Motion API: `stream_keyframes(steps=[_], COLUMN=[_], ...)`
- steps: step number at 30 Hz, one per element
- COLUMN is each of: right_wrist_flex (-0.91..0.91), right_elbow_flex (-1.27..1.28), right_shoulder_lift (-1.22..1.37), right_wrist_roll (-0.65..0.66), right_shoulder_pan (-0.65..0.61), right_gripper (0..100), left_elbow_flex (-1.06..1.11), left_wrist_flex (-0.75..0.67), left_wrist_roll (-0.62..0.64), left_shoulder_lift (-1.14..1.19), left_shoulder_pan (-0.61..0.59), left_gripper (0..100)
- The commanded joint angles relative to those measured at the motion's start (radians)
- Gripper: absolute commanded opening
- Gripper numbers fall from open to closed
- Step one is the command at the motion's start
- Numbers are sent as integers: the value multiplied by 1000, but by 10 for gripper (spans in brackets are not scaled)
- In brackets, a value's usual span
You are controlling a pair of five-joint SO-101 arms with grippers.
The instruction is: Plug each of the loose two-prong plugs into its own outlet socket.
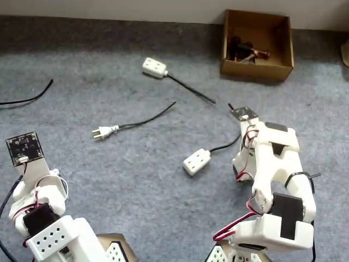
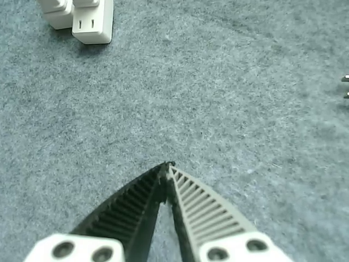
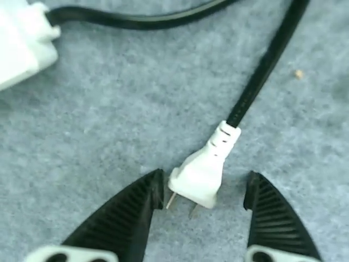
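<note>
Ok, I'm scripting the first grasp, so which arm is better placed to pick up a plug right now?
Right. The right claw is open, straddling a white plug with its prongs toward the wrist camera. The left claw is shut over bare carpet.

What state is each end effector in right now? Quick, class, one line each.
Left end effector: closed, holding nothing.
Right end effector: open, straddling a white two-prong plug, not gripping it.
</note>
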Motion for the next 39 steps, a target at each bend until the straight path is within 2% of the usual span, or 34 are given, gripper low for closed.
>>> stream_keyframes(steps=[1, 5, 11, 16, 21, 39], right_wrist_flex=[-8, -8, -18, -45, -59, -128], right_elbow_flex=[-5, 1, 1, 2, 4, 108], right_shoulder_lift=[-70, -173, -271, -262, -263, -269], right_wrist_roll=[8, 6, -100, -265, -400, -382], right_shoulder_pan=[-8, -8, -38, -102, -107, -107], right_gripper=[240, 240, 240, 240, 239, 238], left_elbow_flex=[-7, -7, -7, 7, 13, 15], left_wrist_flex=[-18, -18, -18, -18, -18, -14], left_wrist_roll=[5, 5, 5, 3, -26, -31], left_shoulder_lift=[-16, -16, -16, -16, -16, -16], left_shoulder_pan=[15, 15, 15, 15, 16, 47], left_gripper=[6, 6, 6, 6, 6, 6])
